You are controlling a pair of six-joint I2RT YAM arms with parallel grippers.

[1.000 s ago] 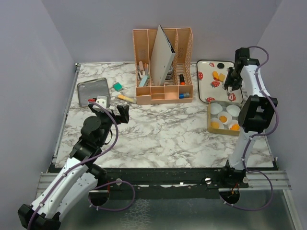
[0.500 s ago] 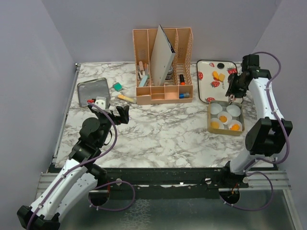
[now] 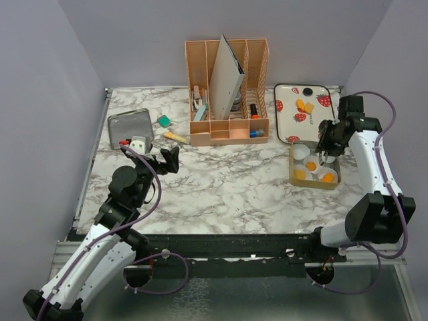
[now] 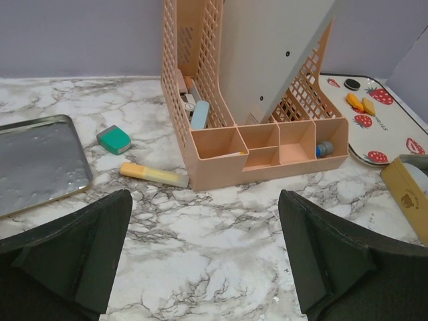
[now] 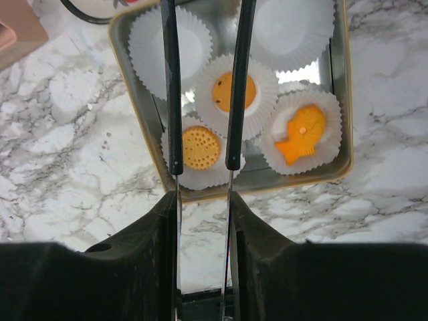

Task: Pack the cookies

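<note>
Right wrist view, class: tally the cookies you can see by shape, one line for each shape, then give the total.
Round cookies: 2
Fish-shaped cookie: 1
Total: 3

Marble-look bench (image 3: 221,190) closed in by plain lilac walls.
The bench top is white with grey veining, evenly lit, with only soft shadows. A pale purple back wall (image 3: 134,40) rises behind it; a left wall (image 3: 40,134) and a right wall (image 3: 401,53) of the same colour close the sides. A metal rail (image 3: 90,167) runs along the left edge, and a dark frame (image 3: 227,244) crosses the near edge.
</note>
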